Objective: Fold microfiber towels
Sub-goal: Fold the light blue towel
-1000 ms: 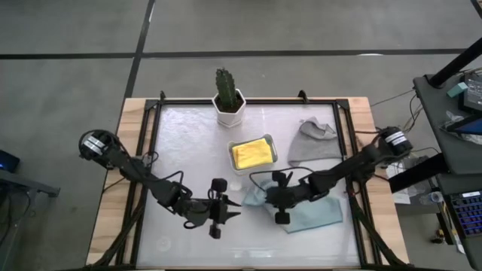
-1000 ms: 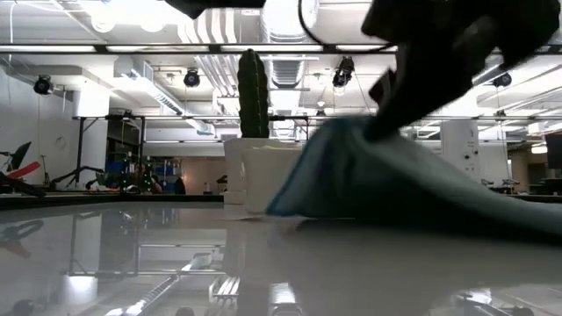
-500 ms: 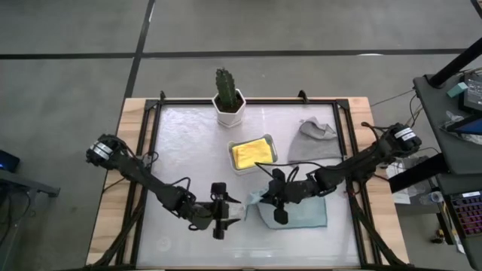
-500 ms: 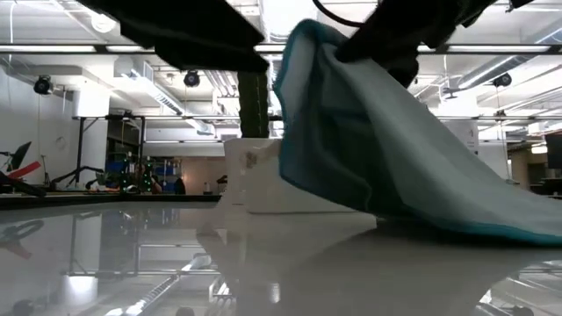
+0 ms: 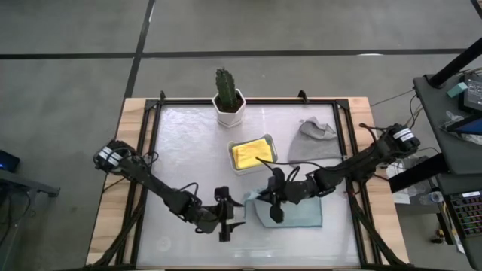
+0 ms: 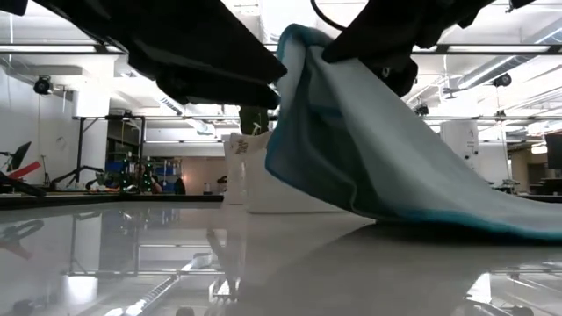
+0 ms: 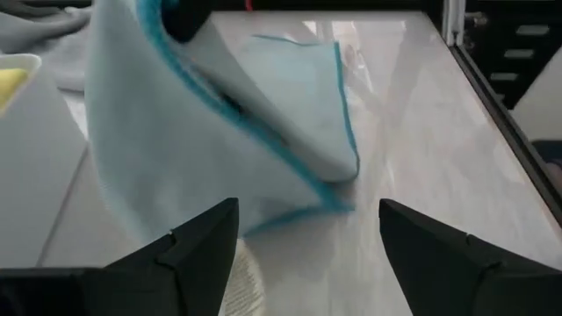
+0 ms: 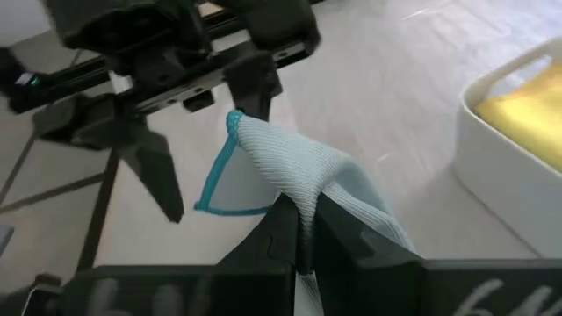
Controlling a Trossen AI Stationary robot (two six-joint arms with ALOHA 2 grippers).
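Low view, pale teal towel point(image 6: 386, 158) partly hides white tray point(image 6: 250, 180); end effectors cropped

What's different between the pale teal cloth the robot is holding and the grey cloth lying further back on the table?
The pale teal towel is pinched at one corner and lifted by the shut right gripper, while the grey towel lies untouched, away from both grippers. The pale teal towel is partly draped over itself, mid-fold; the grey towel sits in a loose, rumpled heap. The teal one lies nearer the front edge; the grey lies beside the white tray. Both are small soft cloths.
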